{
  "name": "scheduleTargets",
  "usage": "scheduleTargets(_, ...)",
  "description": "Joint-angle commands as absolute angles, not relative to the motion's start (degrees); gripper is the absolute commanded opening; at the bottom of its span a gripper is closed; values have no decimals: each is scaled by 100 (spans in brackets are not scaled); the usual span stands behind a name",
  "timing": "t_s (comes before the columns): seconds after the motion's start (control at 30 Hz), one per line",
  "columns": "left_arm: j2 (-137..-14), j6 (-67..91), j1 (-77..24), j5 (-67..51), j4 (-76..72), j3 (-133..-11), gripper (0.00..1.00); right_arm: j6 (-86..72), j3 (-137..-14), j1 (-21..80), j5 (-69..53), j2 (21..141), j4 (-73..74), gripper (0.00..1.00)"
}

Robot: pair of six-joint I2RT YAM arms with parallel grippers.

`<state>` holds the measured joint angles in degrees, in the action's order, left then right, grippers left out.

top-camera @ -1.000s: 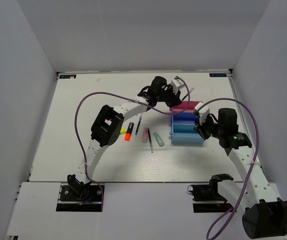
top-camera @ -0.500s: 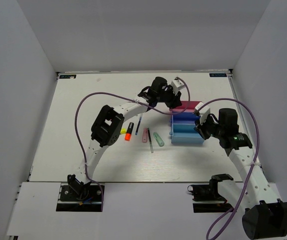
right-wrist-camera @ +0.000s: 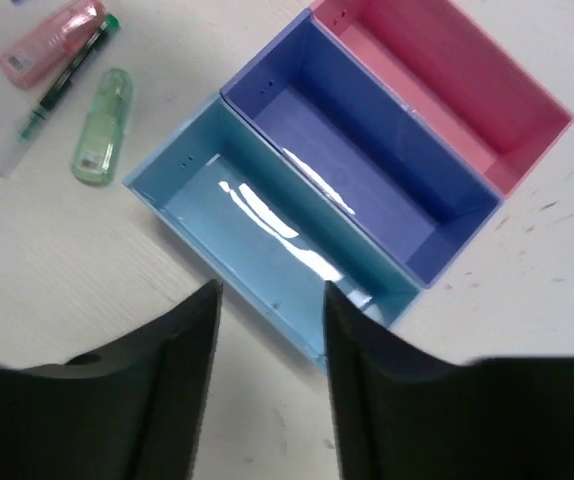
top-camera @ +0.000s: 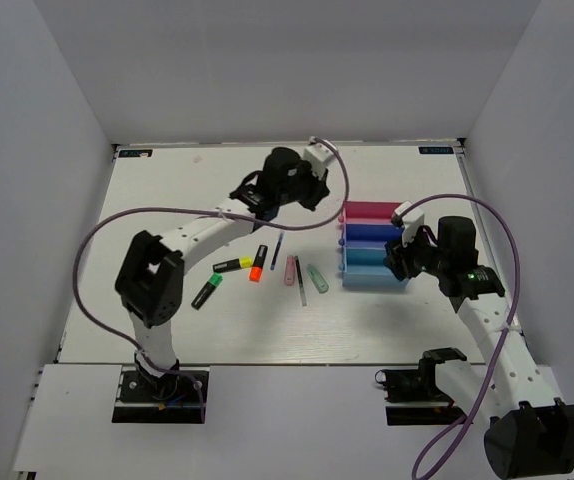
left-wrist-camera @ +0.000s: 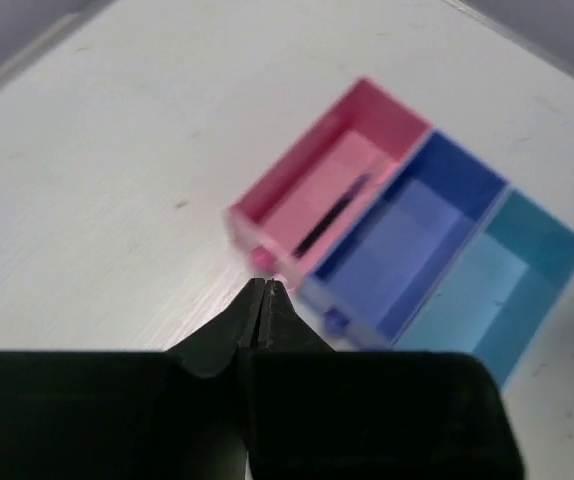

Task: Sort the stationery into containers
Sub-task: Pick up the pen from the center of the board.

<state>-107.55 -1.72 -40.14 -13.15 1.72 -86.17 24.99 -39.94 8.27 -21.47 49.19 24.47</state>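
Three joined containers stand in a row: pink [top-camera: 370, 211], dark blue [top-camera: 370, 233] and light blue [top-camera: 372, 266]. In the blurred left wrist view a thin dark pen [left-wrist-camera: 332, 212] lies in the pink container [left-wrist-camera: 367, 130]. My left gripper [top-camera: 312, 195] is shut and empty, just left of that container. My right gripper [right-wrist-camera: 270, 300] is open over the end of the light blue container [right-wrist-camera: 257, 230], holding nothing. To the left of the containers lie a yellow-black marker [top-camera: 232, 265], an orange-black marker [top-camera: 258, 263], a pink marker [top-camera: 290, 270], a pale green marker [top-camera: 316, 277] and thin pens [top-camera: 276, 250].
A green-black marker [top-camera: 206, 292] lies apart, at the left of the group. The left arm's purple cable [top-camera: 97, 240] loops out over the table's left half. White walls close the table at the back and on both sides.
My left arm has swung left, away from the pink container, and its gripper has shut. The green-black marker has come into view. My right gripper has opened.
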Motion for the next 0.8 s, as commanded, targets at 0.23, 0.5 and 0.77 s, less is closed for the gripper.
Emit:
scheduleTargets(0.23, -10941, 97, -3111, -97, 3216, -8745, 55, 2373, -4184, 853, -2567, 5124, 2558, 0)
scheduleTargets(0.5, -11698, 228, -3208, -457, 3156, -8737, 55, 2355, -4043, 817, -2206, 5176, 2356, 0)
scheduleTargets(0.77, -11812, 228, -3305, -326, 3076, -8385, 55, 2382, -4034, 826, -2127, 5256, 2329, 0)
